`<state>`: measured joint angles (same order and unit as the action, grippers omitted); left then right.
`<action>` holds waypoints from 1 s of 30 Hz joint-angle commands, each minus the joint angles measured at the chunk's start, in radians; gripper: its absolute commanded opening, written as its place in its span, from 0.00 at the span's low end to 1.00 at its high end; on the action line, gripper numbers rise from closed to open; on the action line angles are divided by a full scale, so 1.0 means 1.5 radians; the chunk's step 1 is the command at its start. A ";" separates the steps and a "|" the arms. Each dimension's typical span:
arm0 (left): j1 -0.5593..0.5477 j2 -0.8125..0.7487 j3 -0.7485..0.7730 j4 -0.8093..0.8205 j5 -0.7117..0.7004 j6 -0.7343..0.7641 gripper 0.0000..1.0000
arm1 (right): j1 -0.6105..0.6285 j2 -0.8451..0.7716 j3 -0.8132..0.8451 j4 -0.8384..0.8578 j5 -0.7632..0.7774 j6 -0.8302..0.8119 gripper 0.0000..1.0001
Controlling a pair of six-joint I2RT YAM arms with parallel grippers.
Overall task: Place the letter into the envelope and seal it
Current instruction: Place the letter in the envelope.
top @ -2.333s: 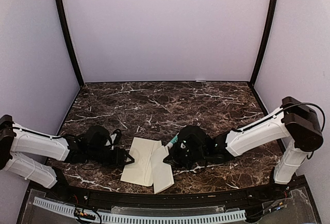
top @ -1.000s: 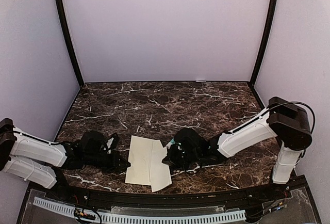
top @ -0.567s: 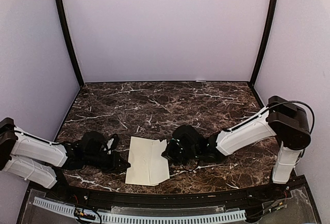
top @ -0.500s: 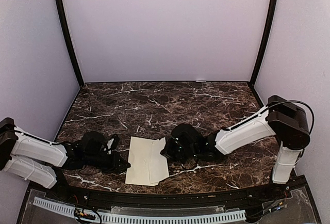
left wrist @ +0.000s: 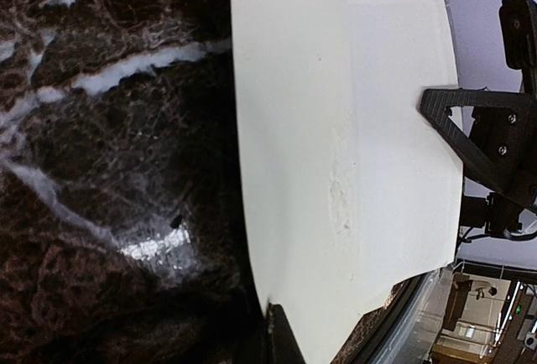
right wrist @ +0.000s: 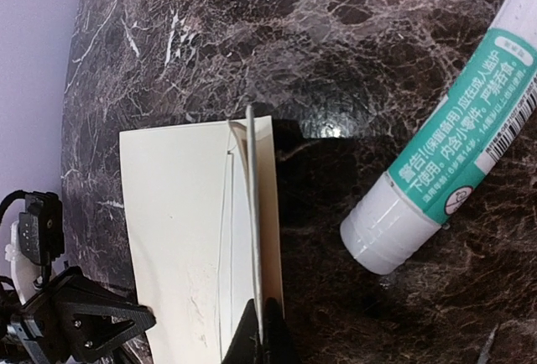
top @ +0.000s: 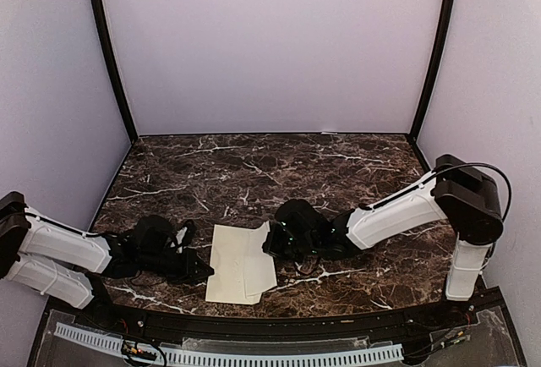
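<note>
The cream envelope (top: 241, 263) lies flat near the table's front edge, between the two arms. My left gripper (top: 205, 267) is shut on its left edge, and its dark fingertips (left wrist: 281, 340) pinch the paper's rim in the left wrist view. My right gripper (top: 269, 243) is shut on the envelope's right-hand part, a thin sheet (right wrist: 252, 238) that stands upright and shows edge-on over the flat envelope (right wrist: 176, 238). In the right wrist view my right gripper (right wrist: 262, 318) clamps that sheet at the bottom. The letter is hidden in every view.
A white and teal glue stick (right wrist: 453, 171) lies on the dark marble table (top: 254, 172) just right of the raised sheet. Lilac walls close in three sides. The table's black front rim (top: 270, 325) runs close below the envelope.
My right gripper has moved left and slightly back, lifting and swinging the envelope's right part over towards the left. The paper's outline has grown narrower. The left arm has barely moved.
</note>
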<state>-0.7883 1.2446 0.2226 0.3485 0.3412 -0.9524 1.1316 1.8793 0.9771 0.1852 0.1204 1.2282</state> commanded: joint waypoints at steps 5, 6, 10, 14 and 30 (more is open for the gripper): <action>0.001 0.023 0.015 -0.020 0.020 0.016 0.00 | 0.000 0.020 0.032 0.024 0.019 -0.036 0.00; 0.001 0.026 0.016 -0.018 0.023 0.017 0.00 | 0.001 0.023 0.034 0.026 0.019 -0.041 0.00; 0.001 0.033 0.023 -0.019 0.025 0.019 0.00 | 0.003 0.025 0.037 0.024 0.024 -0.054 0.00; 0.001 0.035 0.024 -0.016 0.028 0.019 0.00 | 0.005 0.022 0.025 0.044 0.016 -0.039 0.00; 0.001 0.053 0.032 -0.003 0.038 0.018 0.00 | 0.024 0.066 0.049 0.083 -0.026 -0.010 0.00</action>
<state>-0.7879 1.3174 0.2573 0.3504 0.3737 -0.9493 1.1542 1.9755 1.0210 0.2584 0.1047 1.2098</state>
